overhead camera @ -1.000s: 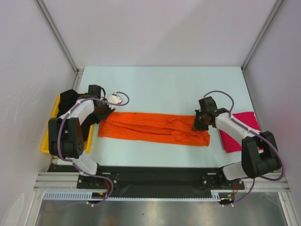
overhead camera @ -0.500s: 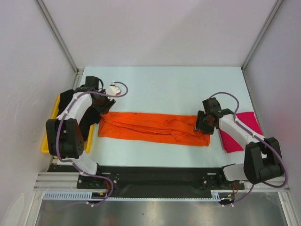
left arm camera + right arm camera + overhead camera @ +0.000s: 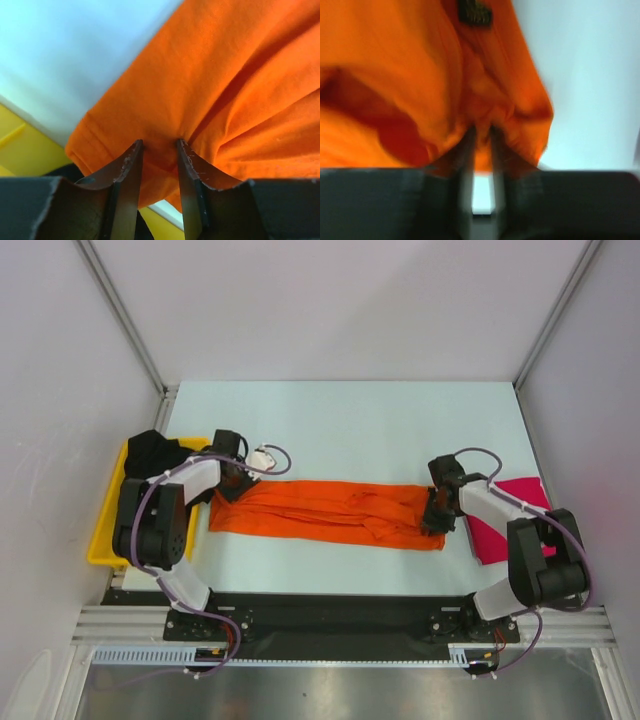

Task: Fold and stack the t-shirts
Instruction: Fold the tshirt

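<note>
Table (image 3: 350,420) carries the orange shirt (image 3: 330,510), which lies across the middle as a long, narrow band, already folded lengthwise and wrinkled along its run. The pink shirt (image 3: 487,540) lies flat at the right edge, partly under the right arm. The black shirt (image 3: 150,450) is heaped in the yellow tray (image 3: 105,540) at the left.

The left gripper (image 3: 225,485) sits at the band's left end. Its wrist view shows the fingers (image 3: 127,170) drawn narrow, but still apart over the orange cloth just inside the hem. The right gripper (image 3: 435,515) sits at the right end. Its wrist view is blurred, but the fingers look close together with orange cloth bunched between them.

The step in hand appears to be folding the band end to end. To do it well, both pinches should probably catch every layer, not just the top one. The two ends would need to rise together, with the cloth lightly taut so the long fold does not open. One end could then be carried over and laid square on the other. Dragging across the table risks pulling the layers apart.
</note>
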You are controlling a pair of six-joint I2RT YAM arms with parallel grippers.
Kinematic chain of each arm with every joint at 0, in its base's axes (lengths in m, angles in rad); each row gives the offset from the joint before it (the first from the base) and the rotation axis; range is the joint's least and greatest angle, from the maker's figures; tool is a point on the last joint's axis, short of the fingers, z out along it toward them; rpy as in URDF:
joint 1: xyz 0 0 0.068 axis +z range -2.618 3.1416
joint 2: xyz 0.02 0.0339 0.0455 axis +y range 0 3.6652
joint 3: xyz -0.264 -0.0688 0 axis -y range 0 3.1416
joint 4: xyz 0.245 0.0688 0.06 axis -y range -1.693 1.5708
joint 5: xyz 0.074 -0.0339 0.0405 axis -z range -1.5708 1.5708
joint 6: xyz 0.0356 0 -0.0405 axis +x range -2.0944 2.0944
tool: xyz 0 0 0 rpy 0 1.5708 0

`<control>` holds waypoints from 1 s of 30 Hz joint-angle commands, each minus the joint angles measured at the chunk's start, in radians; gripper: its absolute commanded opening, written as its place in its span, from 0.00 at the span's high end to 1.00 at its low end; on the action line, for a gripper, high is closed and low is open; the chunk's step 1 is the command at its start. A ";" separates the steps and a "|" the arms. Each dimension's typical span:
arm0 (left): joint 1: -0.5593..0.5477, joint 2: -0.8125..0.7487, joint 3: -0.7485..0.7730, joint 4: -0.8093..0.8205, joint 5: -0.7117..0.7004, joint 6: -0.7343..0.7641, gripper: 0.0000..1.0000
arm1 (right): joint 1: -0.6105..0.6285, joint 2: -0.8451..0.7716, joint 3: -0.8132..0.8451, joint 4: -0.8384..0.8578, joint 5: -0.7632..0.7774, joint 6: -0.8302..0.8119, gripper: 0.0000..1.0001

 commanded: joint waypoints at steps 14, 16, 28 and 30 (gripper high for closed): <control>-0.147 -0.154 -0.123 -0.238 0.139 -0.021 0.60 | -0.131 0.743 0.861 0.058 -0.066 -0.073 1.00; -0.186 -0.180 -0.126 -0.272 0.178 -0.044 0.60 | -0.130 0.838 0.970 0.054 -0.073 -0.055 1.00; -0.502 -0.082 -0.055 -0.242 0.297 -0.245 0.59 | -0.054 1.255 1.718 0.061 -0.159 -0.036 0.99; -0.525 -0.053 -0.015 -0.241 0.328 -0.288 0.59 | -0.059 1.256 1.718 0.110 -0.147 -0.038 0.97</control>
